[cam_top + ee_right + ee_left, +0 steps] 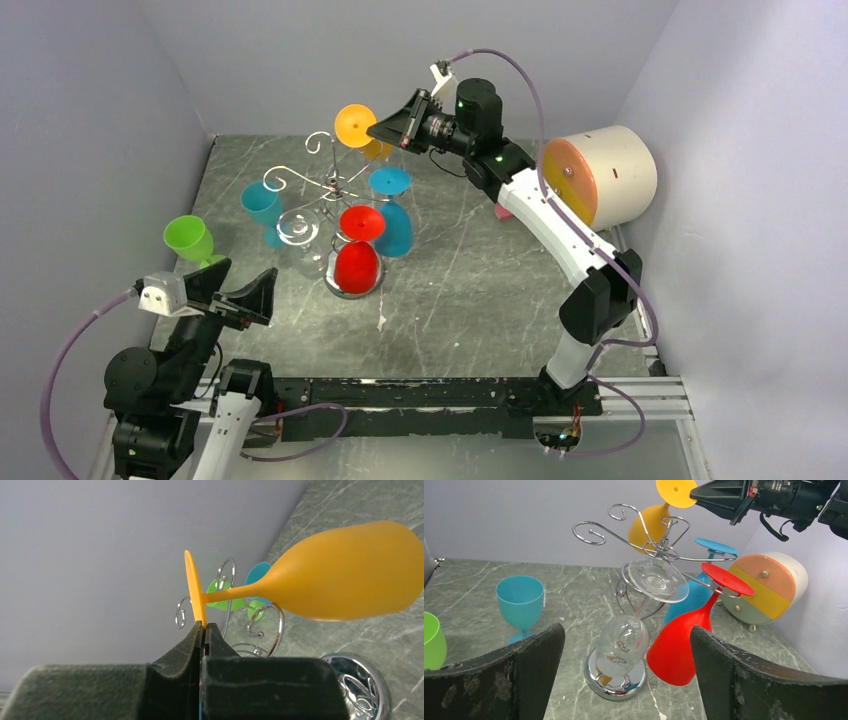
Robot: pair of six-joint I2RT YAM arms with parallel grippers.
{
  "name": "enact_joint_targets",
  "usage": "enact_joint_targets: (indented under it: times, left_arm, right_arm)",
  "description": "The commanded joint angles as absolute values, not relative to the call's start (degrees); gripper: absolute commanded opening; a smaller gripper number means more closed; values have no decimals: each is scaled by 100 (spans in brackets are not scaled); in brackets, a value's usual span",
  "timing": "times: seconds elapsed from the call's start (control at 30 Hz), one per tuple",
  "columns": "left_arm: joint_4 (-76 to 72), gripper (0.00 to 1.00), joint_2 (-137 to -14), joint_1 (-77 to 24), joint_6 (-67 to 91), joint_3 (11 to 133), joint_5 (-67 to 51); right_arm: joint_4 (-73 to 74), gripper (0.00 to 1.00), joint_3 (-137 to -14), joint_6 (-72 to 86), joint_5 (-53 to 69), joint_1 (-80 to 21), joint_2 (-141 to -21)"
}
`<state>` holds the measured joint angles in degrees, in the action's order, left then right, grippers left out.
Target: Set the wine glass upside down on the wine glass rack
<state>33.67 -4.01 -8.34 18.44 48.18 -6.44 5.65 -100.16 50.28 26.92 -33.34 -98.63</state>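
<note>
Orange wine glass hangs inverted at the far arms of the wine glass rack, your right gripper pinching the rim of its foot. Your left gripper stands spread wide, holding nothing.

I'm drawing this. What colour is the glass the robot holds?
Orange wine glass, best in right wrist view.

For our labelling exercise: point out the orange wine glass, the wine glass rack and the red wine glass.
orange wine glass (350, 570), right wrist view, on its bowl.
wine glass rack (624, 689), left wrist view, on its round base.
red wine glass (356, 266), top external view, on its bowl.
</note>
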Motion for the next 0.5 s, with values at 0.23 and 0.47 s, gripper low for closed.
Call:
enact_joint_targets:
  times: [0.23, 0.47]
  left_arm:
    - [3392, 99, -363, -766, 1768, 4941, -754]
    - [3401, 99, -349, -766, 1702, 4963, -715]
  right_arm:
    - [975, 0, -10502, 4869, 2725, -3579, -10061]
    - [943, 0, -10204, 4851, 2593, -3592, -9828]
